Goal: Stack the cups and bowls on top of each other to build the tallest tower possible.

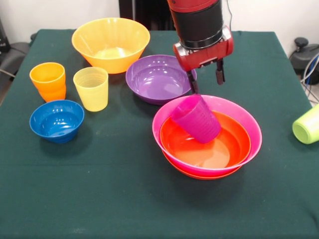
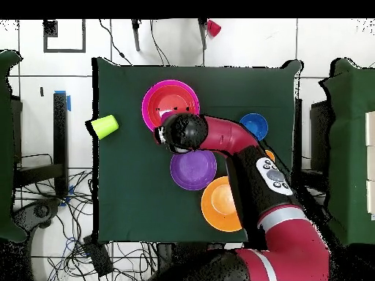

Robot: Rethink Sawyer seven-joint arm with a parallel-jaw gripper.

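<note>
The claw [image 1: 206,79] hangs with its fingers spread and empty, just above the purple cup [image 1: 196,119]. The cup leans tilted inside the red-orange bowl [image 1: 219,149], which is nested in the pink bowl [image 1: 251,130]. Risk: left tilted, the cup gives no level seat, so anything set on it may slide off. Behind the claw, the purple bowl [image 1: 155,78] crowds any descent. The lime cup [image 1: 309,124] lies at the desk [image 1: 149,199] edge and could roll off.

Green-clothed table [image 1: 124,199] carries bowls [image 1: 110,44] and cups [image 1: 91,88].

Four cups [image 1: 198,118] and six bowls [image 1: 110,44] — one gripper [image 1: 206,79].
</note>
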